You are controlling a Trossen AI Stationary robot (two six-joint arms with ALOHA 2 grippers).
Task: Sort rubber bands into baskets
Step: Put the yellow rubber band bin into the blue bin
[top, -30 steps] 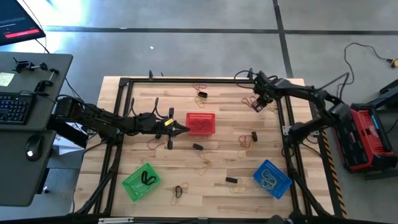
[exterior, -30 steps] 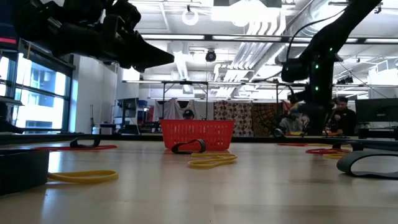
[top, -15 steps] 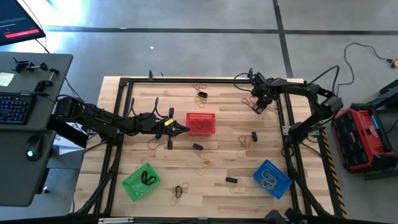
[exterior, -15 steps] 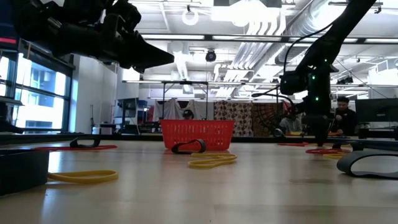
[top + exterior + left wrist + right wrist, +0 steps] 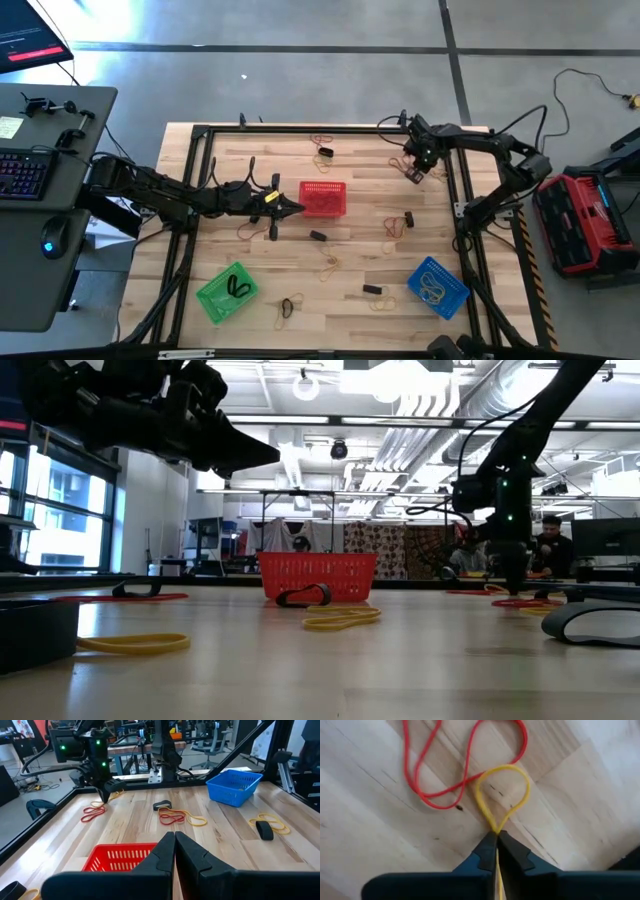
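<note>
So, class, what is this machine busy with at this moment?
The robot is sorting rubber bands into baskets. The right gripper is down at the table's far right corner, shut on a yellow rubber band that lies against a red rubber band. The left gripper hangs shut beside the red basket. Other bands lie loose on the table; some already sit in the green basket and blue basket.

The right pincer (image 5: 496,838) points down with fingers pinched together, while the left pincer (image 5: 174,836) hangs shut, arm outstretched.
</note>
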